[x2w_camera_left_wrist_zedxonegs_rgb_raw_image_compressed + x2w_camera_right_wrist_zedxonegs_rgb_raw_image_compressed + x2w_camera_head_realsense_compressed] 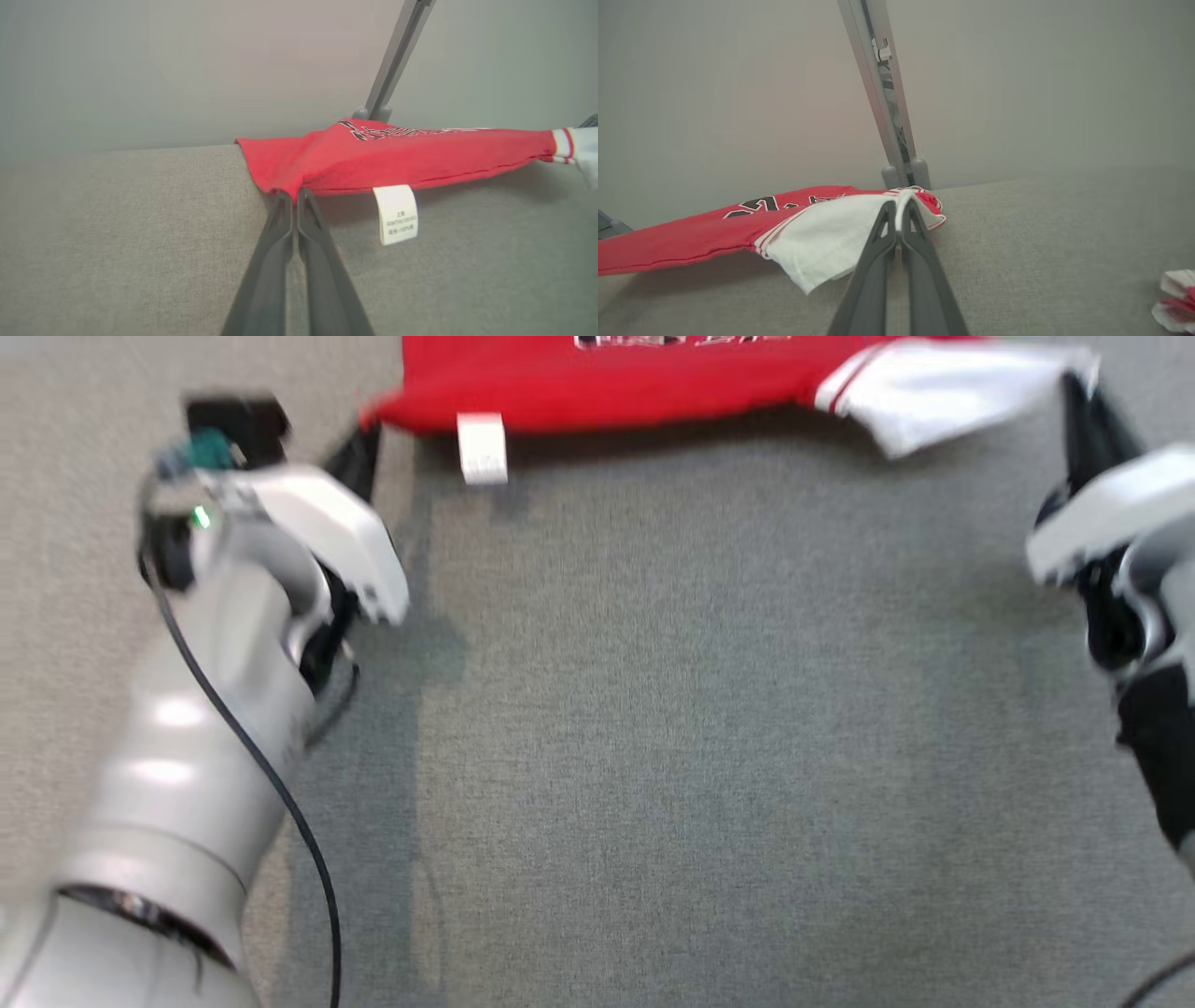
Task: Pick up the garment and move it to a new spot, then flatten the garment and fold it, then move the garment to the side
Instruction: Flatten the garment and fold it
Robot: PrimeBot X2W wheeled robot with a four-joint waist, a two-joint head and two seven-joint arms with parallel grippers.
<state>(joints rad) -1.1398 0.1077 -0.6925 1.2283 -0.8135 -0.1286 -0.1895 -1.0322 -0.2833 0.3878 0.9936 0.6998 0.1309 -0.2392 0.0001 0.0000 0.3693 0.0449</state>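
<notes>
The red garment [607, 383] stretches across the top of the head view, its near edge raised off the grey table [700, 756] and a white label [396, 214] dangling from the hem. The left end effector [295, 193] is clenched on its red corner. The right end effector [899, 205] grasps the white sleeve [822, 238]. A grey post [882, 93] stands behind.

Both arms are stretched forward and spread well apart. The left arm [177, 775] rises from the lower left, its pale forearm leaning inward toward the wrist (a small green light [200, 517] glows there). The left hand [295, 195] has its two dark fingers pressed tight together, pinching a red corner of the garment [373, 158]. Over on the far side the right arm [1111, 518] bends in from the edge. The right hand [899, 207] is clamped the same way, nipping the garment's white sleeve.
</notes>
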